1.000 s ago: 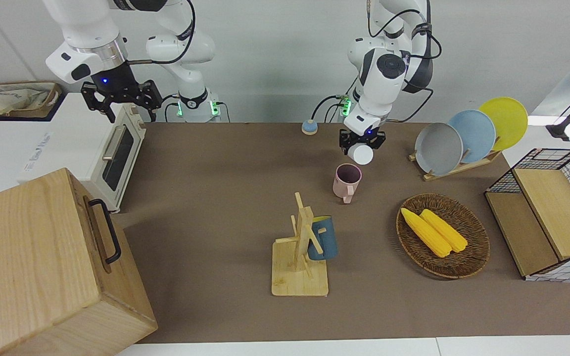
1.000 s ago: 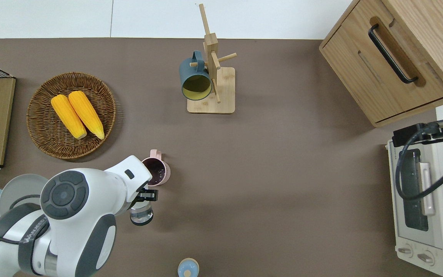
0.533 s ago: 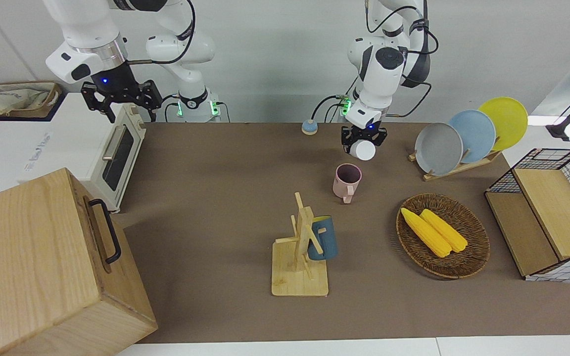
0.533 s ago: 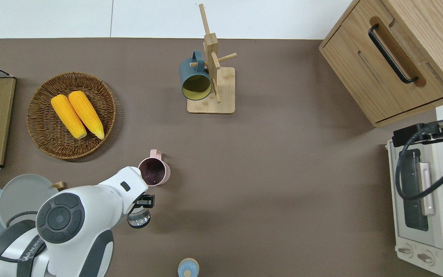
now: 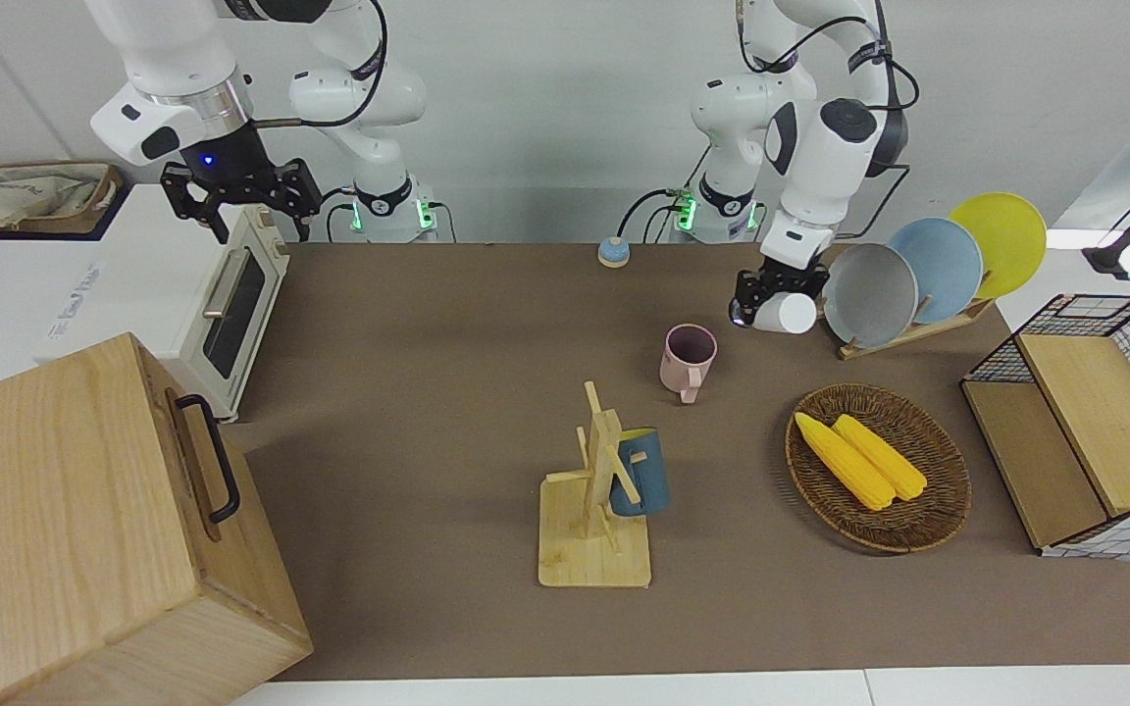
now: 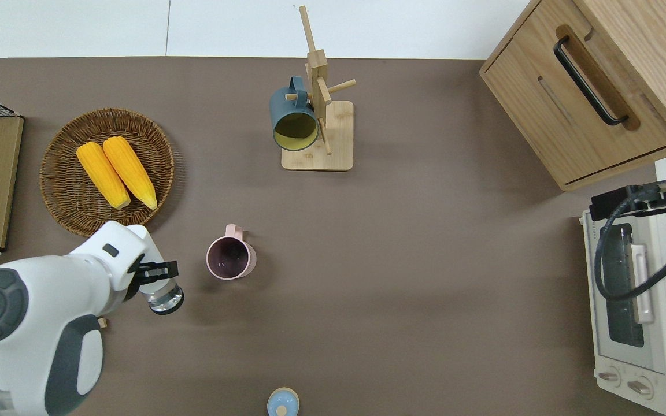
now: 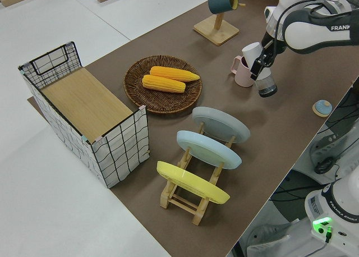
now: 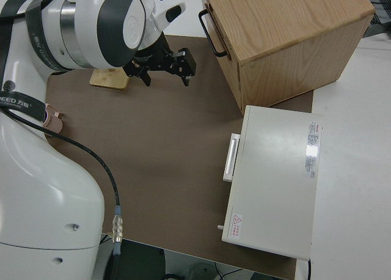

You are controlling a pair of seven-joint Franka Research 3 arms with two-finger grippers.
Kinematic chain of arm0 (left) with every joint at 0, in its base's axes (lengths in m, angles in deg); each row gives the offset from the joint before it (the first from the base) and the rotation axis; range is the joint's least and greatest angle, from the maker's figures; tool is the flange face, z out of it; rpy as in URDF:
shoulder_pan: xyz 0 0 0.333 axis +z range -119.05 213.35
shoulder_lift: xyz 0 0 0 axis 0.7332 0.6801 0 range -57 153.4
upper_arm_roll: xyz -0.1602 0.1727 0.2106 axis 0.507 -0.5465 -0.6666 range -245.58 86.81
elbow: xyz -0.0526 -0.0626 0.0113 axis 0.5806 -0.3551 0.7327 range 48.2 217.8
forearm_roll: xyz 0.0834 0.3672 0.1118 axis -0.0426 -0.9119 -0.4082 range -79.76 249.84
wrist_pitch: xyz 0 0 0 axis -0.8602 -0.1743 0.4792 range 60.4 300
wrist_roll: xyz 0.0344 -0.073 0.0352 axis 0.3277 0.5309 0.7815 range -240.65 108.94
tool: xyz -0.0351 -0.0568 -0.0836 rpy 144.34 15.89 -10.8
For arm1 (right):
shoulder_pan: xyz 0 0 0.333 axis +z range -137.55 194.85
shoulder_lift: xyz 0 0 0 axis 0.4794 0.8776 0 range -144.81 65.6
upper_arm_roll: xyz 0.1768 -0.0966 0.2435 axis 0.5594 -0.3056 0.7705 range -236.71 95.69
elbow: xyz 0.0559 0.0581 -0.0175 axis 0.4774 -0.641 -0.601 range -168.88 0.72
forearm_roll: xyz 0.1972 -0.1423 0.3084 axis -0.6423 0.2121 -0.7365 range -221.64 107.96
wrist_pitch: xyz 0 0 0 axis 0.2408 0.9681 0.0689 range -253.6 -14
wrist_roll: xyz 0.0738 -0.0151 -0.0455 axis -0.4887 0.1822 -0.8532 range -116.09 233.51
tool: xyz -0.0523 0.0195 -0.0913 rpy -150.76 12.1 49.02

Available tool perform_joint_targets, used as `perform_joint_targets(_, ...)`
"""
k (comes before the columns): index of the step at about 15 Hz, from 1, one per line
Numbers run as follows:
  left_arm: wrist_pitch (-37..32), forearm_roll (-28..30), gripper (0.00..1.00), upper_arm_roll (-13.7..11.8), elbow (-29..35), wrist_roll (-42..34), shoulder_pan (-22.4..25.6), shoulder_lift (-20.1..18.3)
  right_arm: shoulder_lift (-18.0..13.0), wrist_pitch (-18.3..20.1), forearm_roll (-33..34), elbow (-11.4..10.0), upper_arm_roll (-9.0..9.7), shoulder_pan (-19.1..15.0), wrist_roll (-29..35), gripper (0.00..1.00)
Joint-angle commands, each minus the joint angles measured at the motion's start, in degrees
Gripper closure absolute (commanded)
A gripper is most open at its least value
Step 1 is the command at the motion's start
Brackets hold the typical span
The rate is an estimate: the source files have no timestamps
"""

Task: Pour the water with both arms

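Front view: left gripper point(image 5: 766, 299) fingers clamp a mostly white container with a clear end point(image 5: 787, 313), tilted, near the plate rack point(image 5: 903, 333); right gripper point(image 5: 241, 196) parked, fingers spread wide.
Overhead view: container beside pink mug point(image 6: 230, 259), not above it; tipping now would likely wet the surface point(image 6: 425, 260).
Left side view: corn basket point(image 7: 162, 83) nearby.

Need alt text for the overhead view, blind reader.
The left gripper holds a mostly white container with a clear end, tilted over the brown table, beside an upright pink mug. Farther from the robots are a wicker basket with two corn cobs and a mug rack.
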Motion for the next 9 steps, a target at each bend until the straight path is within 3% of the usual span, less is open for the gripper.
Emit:
perform_joint_targets(1, 0.0, -4.7, 1.00, 0.2, -9.3, 0.5, 5.9, 5.0, -0.4, 0.1, 0.0, 0.0, -0.10, 0.0, -1.1, 0.011)
perform_joint_targets(9, 0.0, -10.3, 1.00, 0.2, -26.4, 0.2, 16.5, 10.0, -0.4, 0.1, 0.0, 0.0, -0.10, 0.0, -1.1, 0.011)
